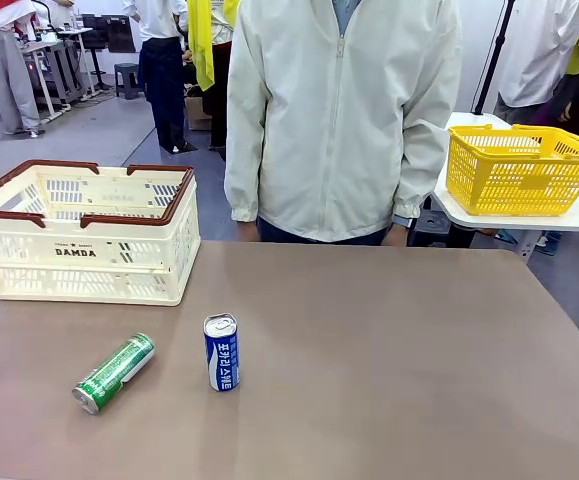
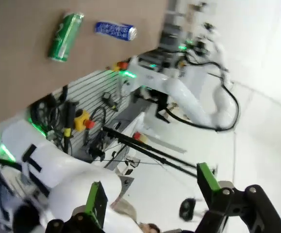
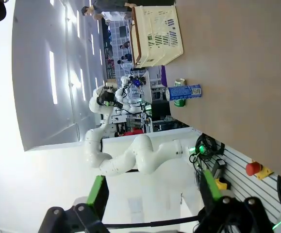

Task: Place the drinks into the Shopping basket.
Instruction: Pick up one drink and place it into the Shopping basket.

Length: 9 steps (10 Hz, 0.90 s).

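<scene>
Risk: green can [image 1: 115, 373] lying sideways near Shopping basket [image 1: 89, 272] may roll from pinch | left gripper [image 2: 149, 182], right gripper [image 3: 152, 180]: wide, empty

The left gripper [image 2: 147, 174] is cut off at its base by the bottom edge of its wrist view, and that whole view is smeared: far ahead of the gripper, the lettering on the blue can [image 2: 115, 30] and the marks on the green can [image 2: 65, 36] cannot be read. The right gripper [image 3: 152, 174] is cropped the same way. Beyond it the green can hides mostly behind the blue can, and the crate [image 3: 159, 34] print is too small to read. In the front view the crate's end on the left gripper's side runs right up to the edge of the frame, and the person [image 1: 339, 120] is cut at the shoulders by the top edge and hidden below the waist behind the table [image 1: 419, 350]
</scene>
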{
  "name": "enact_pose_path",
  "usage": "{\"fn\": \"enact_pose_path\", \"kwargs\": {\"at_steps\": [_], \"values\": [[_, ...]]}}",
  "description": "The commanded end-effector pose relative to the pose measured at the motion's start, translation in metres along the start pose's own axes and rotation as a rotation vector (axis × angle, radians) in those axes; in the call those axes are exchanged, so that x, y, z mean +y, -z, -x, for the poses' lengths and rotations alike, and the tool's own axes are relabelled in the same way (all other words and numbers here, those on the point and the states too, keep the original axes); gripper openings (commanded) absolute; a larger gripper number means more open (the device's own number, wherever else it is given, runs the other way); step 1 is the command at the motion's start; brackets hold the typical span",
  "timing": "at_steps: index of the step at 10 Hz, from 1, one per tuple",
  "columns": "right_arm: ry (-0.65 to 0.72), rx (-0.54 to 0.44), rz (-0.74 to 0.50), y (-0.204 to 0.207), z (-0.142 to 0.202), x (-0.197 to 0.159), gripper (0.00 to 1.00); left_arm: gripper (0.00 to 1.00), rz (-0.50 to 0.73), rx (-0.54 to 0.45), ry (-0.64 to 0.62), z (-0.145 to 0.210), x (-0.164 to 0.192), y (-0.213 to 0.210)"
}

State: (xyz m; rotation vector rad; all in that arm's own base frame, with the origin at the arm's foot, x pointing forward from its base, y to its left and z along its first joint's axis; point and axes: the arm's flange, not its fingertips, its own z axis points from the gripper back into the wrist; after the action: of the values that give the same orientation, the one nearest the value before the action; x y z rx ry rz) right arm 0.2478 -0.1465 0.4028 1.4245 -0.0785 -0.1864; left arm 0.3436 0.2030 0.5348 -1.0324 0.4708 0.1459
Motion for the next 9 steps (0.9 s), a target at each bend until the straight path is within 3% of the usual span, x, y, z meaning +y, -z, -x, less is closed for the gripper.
{"fn": "enact_pose_path", "kwargs": {"at_steps": [1, 2, 3, 5, 7, 9], "values": [[0.016, 0.005, 0.001, -0.002, 0.001, 0.006, 1.0, 1.0, -0.364, -0.035, -0.129, 0.043, -0.098, 0.093], [0.016, 0.005, 0.001, -0.002, 0.001, 0.006, 1.0, 1.0, -0.449, -0.058, -0.062, 0.043, -0.126, 0.142], [0.016, 0.005, 0.001, -0.002, 0.001, 0.006, 1.0, 1.0, -0.436, -0.092, 0.016, 0.044, -0.144, 0.181], [0.016, 0.005, 0.001, -0.002, 0.001, 0.006, 1.0, 1.0, -0.583, -0.24, 0.161, 0.05, -0.167, 0.246], [0.016, 0.005, 0.001, -0.002, 0.001, 0.006, 1.0, 1.0, -0.818, -0.504, 0.524, 0.053, -0.193, 0.314], [0.016, 0.005, 0.001, -0.002, 0.001, 0.006, 1.0, 1.0, -0.856, -0.558, 0.691, 0.042, -0.199, 0.372]]}}
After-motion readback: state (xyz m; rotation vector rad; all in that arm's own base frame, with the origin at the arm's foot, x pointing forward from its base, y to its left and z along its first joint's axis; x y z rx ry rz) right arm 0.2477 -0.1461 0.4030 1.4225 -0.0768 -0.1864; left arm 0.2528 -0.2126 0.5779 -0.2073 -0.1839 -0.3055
